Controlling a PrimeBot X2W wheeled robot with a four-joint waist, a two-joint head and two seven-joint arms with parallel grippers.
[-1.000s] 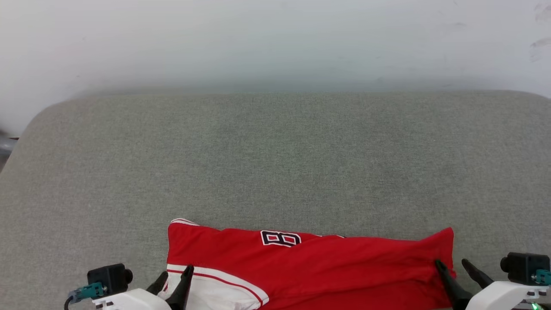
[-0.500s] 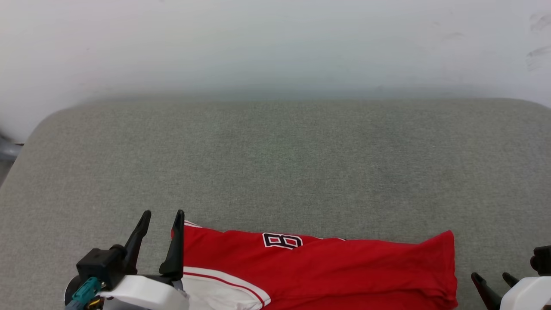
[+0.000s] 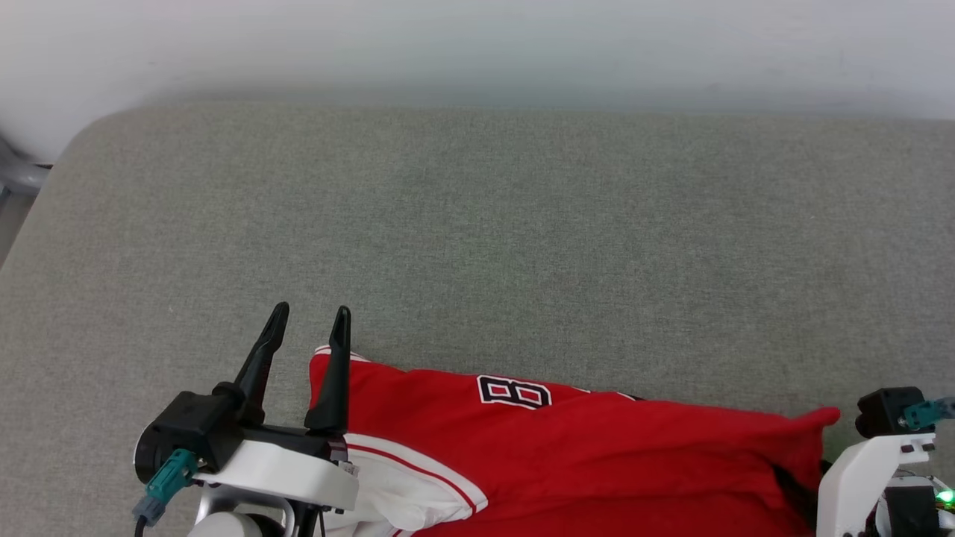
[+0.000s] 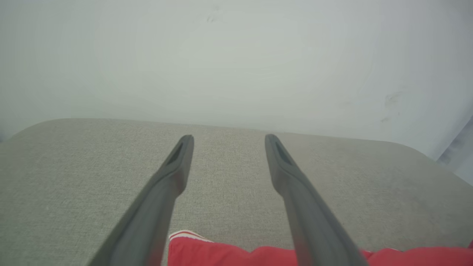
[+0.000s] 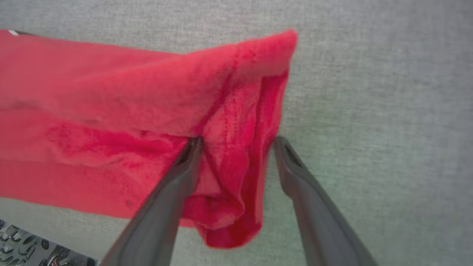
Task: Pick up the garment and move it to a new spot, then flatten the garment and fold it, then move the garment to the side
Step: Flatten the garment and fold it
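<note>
Along the near edge of the grey padded surface (image 3: 477, 224), the garment (image 3: 597, 447), laid out as a long red band running left to right and creased along its length; near its far edge, a black-and-white letter B (image 3: 515, 391); at its left end, a white sleeve (image 3: 403, 492) edged with a thin red stripe, partly tucked under the left arm's pale wrist; over that same end, the left gripper (image 3: 312, 309), spread wide and holding nothing, aimed across the surface towards the pale wall (image 3: 477, 45); in the head view, one finger crossing the cloth's corner, the other over bare grey fabric; from the left wrist, a strip of red cloth and a bit of white striped trim (image 4: 184, 233) low between the fingers; at the garment's right end, the right gripper (image 5: 238, 140), likewise spread apart, straddling a bunched, peaked red corner; one finger against the folds, the other just beside the cloth's outer edge over grey fabric; not closed on the cloth.
</note>
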